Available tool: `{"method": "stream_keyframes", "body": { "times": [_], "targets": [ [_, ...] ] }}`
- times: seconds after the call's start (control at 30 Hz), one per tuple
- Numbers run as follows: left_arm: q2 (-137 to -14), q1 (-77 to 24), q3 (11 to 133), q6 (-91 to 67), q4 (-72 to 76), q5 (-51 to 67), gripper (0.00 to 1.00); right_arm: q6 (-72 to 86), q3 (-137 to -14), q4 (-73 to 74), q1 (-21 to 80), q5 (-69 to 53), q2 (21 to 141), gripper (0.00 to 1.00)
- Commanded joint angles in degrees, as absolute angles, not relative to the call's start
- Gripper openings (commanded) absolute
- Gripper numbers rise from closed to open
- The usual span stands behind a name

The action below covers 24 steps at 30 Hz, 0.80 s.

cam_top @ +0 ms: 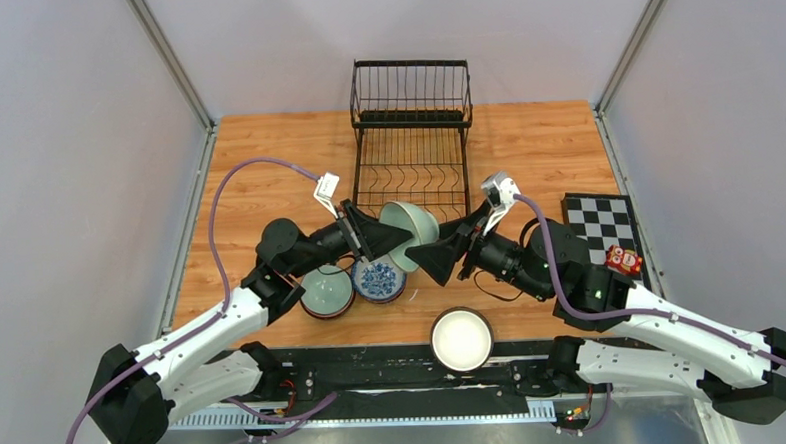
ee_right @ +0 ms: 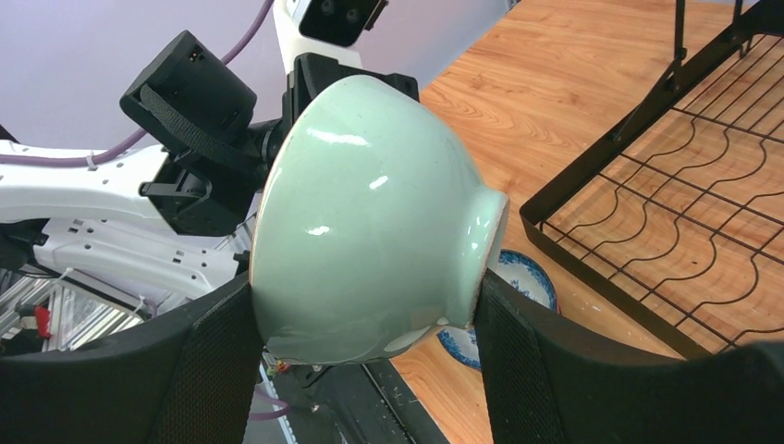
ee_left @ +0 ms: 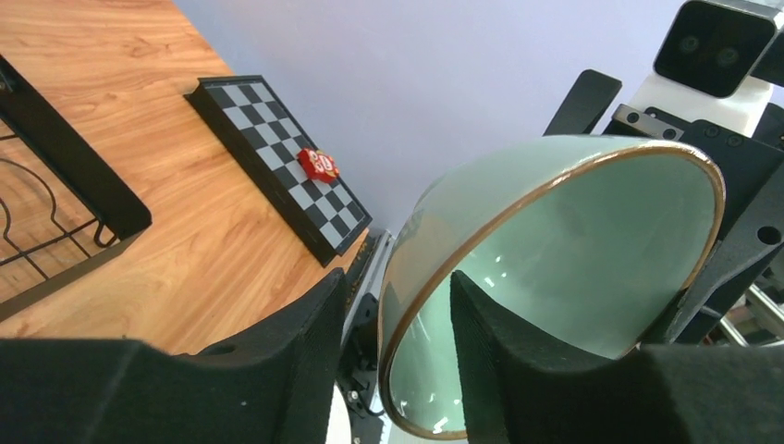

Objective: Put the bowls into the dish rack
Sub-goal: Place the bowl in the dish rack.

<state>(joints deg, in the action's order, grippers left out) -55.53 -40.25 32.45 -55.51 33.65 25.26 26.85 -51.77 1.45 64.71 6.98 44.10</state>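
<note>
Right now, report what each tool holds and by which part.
Right tool clamps the pale green bowl, one finger at its rim, one on its foot. Left tool straddles the rim, jaws parted, not gripping.

- The pale green ceramic bowl [cam_top: 412,221], clamped in the right gripper [ee_right: 370,314] with the left gripper [ee_left: 398,314] loose astride its rim, hangs just before the black wire dish rack [cam_top: 411,141], barring the middle.
- A second pale green bowl [cam_top: 326,290] and a blue-and-white patterned bowl [cam_top: 379,280] sit side by side left of centre.
- A white dark-rimmed bowl [cam_top: 461,339] crowds the tabletop's near edge.
- A black-and-white checkered board [cam_top: 599,223] bearing a small red packet [cam_top: 623,261] lines the right edge.
- Bare wood flanks the rack toward both far corners.
</note>
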Motion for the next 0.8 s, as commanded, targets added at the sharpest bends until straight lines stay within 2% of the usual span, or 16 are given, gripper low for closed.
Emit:
{"method": "stream_keyframes", "body": {
  "times": [0.0,0.3,0.57,0.77],
  "targets": [
    [-55.01,-40.27,31.37,-54.32,32.65,24.44,0.50,24.83,-53.06,-2.99,64.86,10.00,43.27,0.02],
    [-57.35,-39.85,33.01,-53.78,30.99,22.59,0.65,22.18,-54.84,-3.21,64.79,14.79,46.28,0.02],
    [-64.70,-37.79,35.77,-55.47,32.79,22.74,0.68,19.08,-56.13,-4.21,62.38,18.73,49.74,0.02],
    [-71.44,-35.19,36.91,-59.43,40.48,24.96,0.68,21.45,-56.32,-5.15,54.70,13.13,53.22,0.02]
  ]
}}
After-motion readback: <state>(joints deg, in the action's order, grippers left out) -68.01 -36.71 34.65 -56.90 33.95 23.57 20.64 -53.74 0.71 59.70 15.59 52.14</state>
